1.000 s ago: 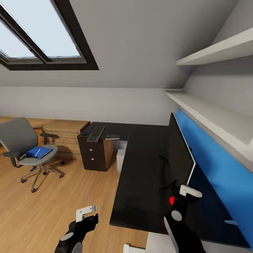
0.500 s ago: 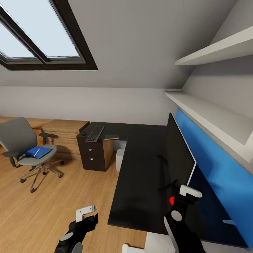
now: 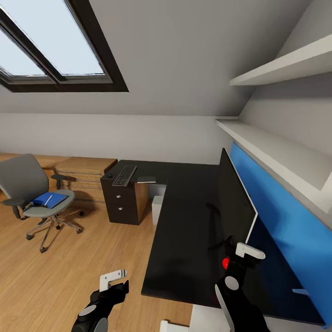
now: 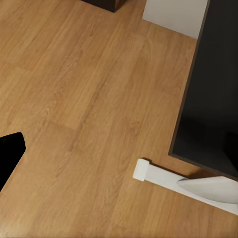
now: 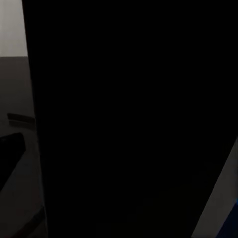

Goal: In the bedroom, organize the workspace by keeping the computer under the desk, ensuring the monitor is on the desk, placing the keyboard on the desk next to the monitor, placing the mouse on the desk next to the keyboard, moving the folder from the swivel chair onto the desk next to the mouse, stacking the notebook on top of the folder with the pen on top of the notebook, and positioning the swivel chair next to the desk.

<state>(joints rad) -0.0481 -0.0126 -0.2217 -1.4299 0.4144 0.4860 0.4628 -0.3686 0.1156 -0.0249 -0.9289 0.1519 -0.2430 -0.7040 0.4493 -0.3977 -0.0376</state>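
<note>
One item, the monitor, stands on the surface; your keyboard lies at its far end, the folder on the chair, and I cannot tell either gripper's state.

The monitor stands on the desk near its right edge. At the desk's far left end lie the keyboard, a mouse just left of it, and a notebook to its right. The chair stands well left, folder on its seat
</note>
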